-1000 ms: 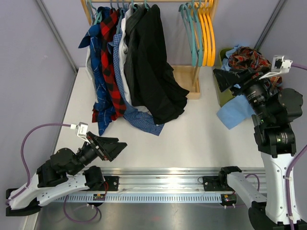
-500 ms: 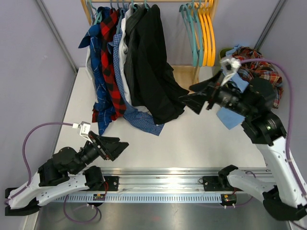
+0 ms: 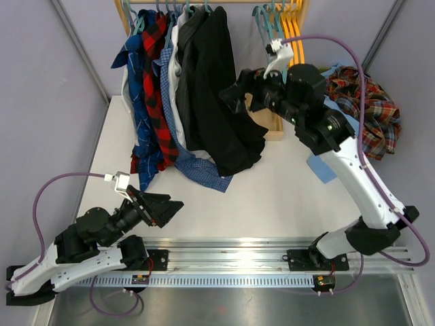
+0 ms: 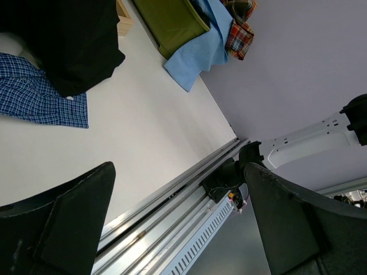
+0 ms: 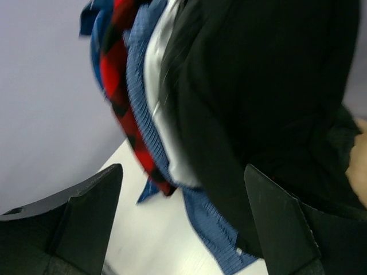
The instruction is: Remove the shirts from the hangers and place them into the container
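Hanging just ahead of spread right claw (image 3: 238,89) — black shirt (image 3: 209,81)

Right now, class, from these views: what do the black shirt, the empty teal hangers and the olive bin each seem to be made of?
Black shirt: soft woven cloth with a matte look; it drapes in loose folds.
Teal hangers: probably moulded plastic, smooth; they are thin and uniform in colour.
Olive bin: likely plastic, smooth and fairly matte; it has an even colour and a rigid, flat wall.
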Robot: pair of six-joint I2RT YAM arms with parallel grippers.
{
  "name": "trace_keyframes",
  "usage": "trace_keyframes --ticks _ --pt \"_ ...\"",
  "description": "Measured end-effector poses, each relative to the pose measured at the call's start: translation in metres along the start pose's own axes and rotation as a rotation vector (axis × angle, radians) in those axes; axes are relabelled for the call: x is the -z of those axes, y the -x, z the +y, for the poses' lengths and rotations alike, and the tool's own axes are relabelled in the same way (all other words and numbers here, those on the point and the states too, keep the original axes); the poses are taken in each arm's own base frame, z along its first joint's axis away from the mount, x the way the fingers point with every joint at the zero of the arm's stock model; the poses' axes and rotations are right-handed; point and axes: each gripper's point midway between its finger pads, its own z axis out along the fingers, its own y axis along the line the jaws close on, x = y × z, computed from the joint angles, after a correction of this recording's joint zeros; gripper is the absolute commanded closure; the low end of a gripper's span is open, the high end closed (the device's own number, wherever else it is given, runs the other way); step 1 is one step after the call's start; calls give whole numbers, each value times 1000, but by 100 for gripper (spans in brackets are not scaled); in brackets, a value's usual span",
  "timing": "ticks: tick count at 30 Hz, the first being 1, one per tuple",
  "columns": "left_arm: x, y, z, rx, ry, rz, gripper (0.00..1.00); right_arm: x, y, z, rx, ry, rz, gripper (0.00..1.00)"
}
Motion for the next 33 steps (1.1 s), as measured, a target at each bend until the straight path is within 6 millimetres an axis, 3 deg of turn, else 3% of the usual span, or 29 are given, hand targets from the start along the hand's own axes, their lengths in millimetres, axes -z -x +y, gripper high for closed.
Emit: trace_keyframes --ticks 3,5,11,15,25,29,33 --pt "0 0 0 -1 -2 -1 1 -26 32 -8 3 -83 -66 6" --pt "0 1 -1 -3 -5 -4 1 -48 37 -17 3 -136 -77 4" --pt "0 2 -4 -2 -18 -5 1 -99 -8 -48 8 -256 32 4" --pt "-3 -1 -5 2 -30 -3 1 -111 -24 -54 7 -271 71 4" --pt "-9 -16 -1 3 -35 30 1 -112 6 -28 -6 -169 -2 3" --pt "-10 -17 -1 7 -40 31 1 -128 13 -24 -21 -153 -34 3" --pt "-7 -14 -4 18 -55 18 1 -149 9 -38 -47 -216 -63 5"
